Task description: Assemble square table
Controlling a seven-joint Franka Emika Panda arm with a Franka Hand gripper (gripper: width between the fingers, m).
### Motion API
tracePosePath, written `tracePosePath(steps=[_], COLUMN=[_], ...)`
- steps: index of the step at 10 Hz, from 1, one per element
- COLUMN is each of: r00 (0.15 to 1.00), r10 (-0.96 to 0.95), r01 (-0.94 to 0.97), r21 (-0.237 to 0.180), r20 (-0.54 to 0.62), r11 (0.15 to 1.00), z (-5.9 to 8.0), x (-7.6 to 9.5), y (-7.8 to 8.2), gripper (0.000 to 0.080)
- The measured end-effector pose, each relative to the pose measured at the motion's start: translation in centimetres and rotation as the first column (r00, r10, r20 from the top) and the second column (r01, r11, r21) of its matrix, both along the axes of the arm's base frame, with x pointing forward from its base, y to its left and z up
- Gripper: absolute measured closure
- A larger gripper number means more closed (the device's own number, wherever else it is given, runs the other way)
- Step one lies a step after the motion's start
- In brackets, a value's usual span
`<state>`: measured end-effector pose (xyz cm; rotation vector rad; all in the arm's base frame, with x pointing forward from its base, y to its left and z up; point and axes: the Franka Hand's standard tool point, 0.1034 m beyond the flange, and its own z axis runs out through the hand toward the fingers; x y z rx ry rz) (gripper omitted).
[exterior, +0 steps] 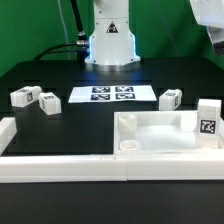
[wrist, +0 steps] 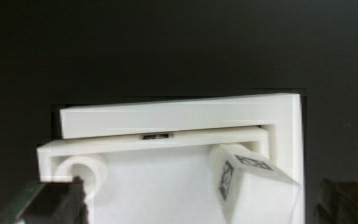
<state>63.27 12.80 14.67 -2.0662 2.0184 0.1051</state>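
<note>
The white square panel (exterior: 160,135) lies at the front on the exterior view's right, against the corner of the border wall. A tagged leg (exterior: 207,121) stands upright at its right edge. Three more tagged legs lie loose on the black table: two on the left (exterior: 22,97) (exterior: 47,103) and one (exterior: 169,99) behind the panel. Only part of my hand (exterior: 212,22) shows at the top right, high above the panel. In the wrist view my gripper (wrist: 197,205) is open and empty, and between its dark fingers (wrist: 51,203) I see the panel (wrist: 149,185) and the upright leg (wrist: 247,170) far below.
The long low white border wall (exterior: 90,166) runs along the front, with a short arm on the left (exterior: 8,130); its corner shows in the wrist view (wrist: 274,112). The marker board (exterior: 110,94) lies flat in front of the robot base (exterior: 110,45).
</note>
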Motion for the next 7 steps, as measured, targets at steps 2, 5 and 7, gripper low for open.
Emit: tracePosePath(steps=[2,5,7], r00=[0.993,0.938,0.856], r10=[0.115,0.339,0.514], r01=[-0.114,-0.335,-0.509], r21=[-0.016,-0.068,-0.089], r20=[0.026,0.074,0.048], r11=[0.993,0.94,0.856], z=[0.0,-1.1,-2.9], x=[0.0,-1.0,-4.8], y=[0.0,-0.5,-1.8], gripper=[0.015,0.015,0.015])
